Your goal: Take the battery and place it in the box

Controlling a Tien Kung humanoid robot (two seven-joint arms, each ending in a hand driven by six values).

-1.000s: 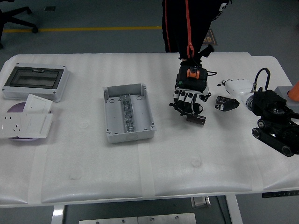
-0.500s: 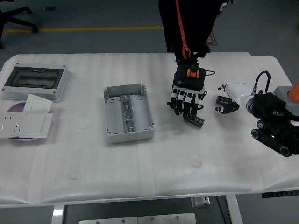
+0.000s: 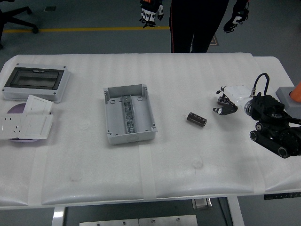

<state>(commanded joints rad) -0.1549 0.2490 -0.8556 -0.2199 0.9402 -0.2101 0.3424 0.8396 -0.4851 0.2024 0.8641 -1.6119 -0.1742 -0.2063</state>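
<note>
On the white table [image 3: 141, 160], right of centre, lies the battery [image 3: 197, 118], a small dark cylinder flat on the padding with nothing touching it. Its long axis runs at a slant, from upper left down to lower right. The right hand [image 3: 226, 104] reaches in from the right edge, its white and black fingers hanging loosely apart just above the surface and holding nothing. The battery sits a little left of that hand and slightly nearer the table's front edge, close but clearly apart from the fingertips. No left arm shows, so the right hand is the only 1 placed for the pick, and I judge it need only close on the other dark cylinder, already between its fingers. The grey box [image 3: 128, 114] stands open well to the left of the battery, lid off, its cavity facing up. At the far side a person [image 3: 197, 23] stands back, both gloved hands raised clear of the table.
</note>
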